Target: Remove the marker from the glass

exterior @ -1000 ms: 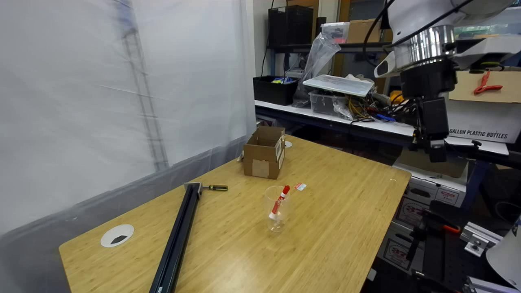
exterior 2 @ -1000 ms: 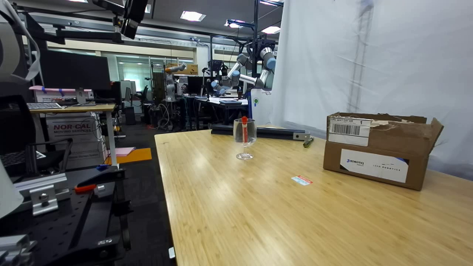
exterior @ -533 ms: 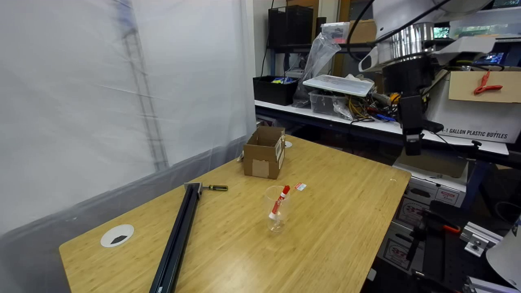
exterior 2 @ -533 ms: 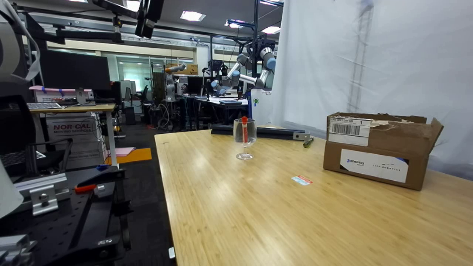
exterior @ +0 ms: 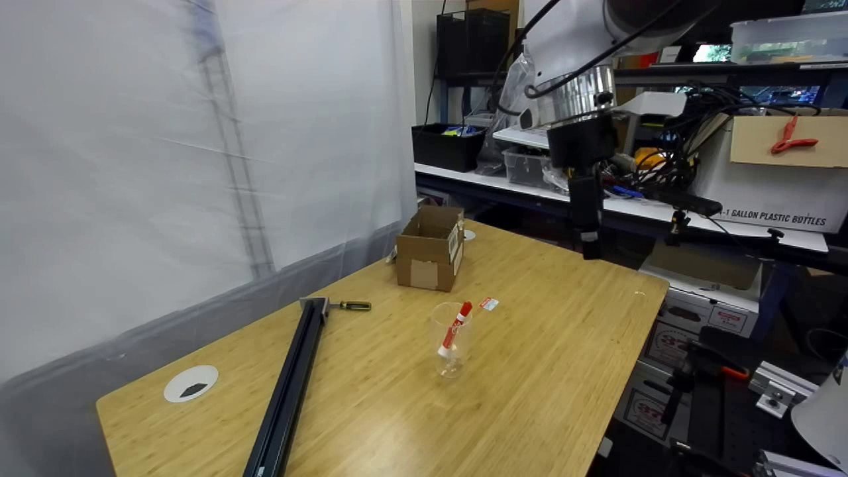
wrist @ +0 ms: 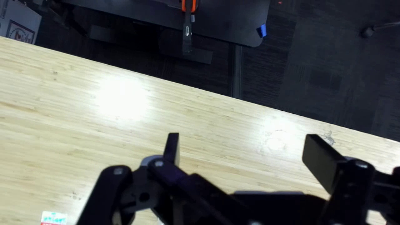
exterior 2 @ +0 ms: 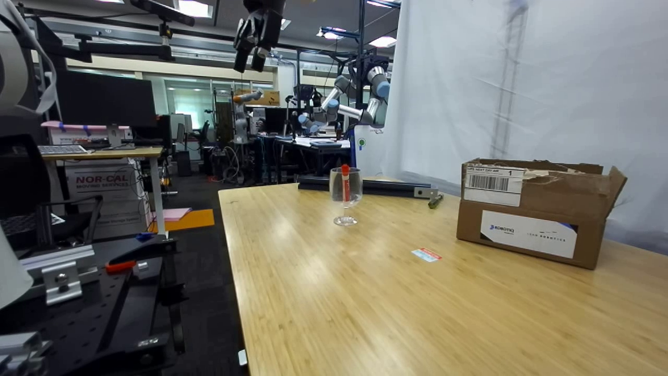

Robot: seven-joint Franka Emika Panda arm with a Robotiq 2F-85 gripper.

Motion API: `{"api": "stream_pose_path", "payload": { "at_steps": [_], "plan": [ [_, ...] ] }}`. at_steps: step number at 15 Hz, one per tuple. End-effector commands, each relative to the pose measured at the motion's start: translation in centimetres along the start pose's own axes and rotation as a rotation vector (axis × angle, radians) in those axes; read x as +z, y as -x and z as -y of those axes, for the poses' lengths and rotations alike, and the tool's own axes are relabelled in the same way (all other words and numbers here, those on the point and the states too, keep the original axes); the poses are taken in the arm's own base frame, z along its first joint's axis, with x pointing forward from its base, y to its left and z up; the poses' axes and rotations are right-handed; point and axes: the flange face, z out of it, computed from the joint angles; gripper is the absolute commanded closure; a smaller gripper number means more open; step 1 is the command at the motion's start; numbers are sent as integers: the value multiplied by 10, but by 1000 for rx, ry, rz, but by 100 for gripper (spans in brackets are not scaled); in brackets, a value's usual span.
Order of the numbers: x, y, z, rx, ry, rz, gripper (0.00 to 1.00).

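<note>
The marker (exterior: 454,329), white with red parts, leans inside the clear stemmed glass (exterior: 465,343) on the wooden table. In an exterior view the marker (exterior 2: 345,189) stands nearly upright in the glass (exterior 2: 356,191), its red end just above the rim. My gripper (exterior: 590,252) is high in the air, well apart from the glass. It also shows at the top of an exterior view (exterior 2: 249,63) with its fingers apart. In the wrist view my gripper (wrist: 241,140) is wide open and empty above bare tabletop. I cannot make out the marker or glass there.
An open cardboard box (exterior: 424,258) stands behind the glass, also in an exterior view (exterior 2: 527,216). A long black rail (exterior: 291,384) and a screwdriver (exterior: 354,306) lie beside it. A small red-white label (exterior: 489,303) lies near the glass. The table edge (wrist: 193,89) crosses the wrist view.
My gripper has moved left in an exterior view, toward the table, and right and slightly down in an exterior view, where both fingers now show. The glass and marker have not moved.
</note>
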Motion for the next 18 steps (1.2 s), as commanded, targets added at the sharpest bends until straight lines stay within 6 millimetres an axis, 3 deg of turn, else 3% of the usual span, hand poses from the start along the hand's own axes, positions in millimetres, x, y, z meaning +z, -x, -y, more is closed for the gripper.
{"api": "stream_pose_path", "payload": {
  "at_steps": [1,9,18],
  "plan": [
    [-3,-28,5,-46,61,24,0],
    [18,-74,11,-130,219,59,0],
    [30,-118,-15,-162,265,92,0]
  ]
}}
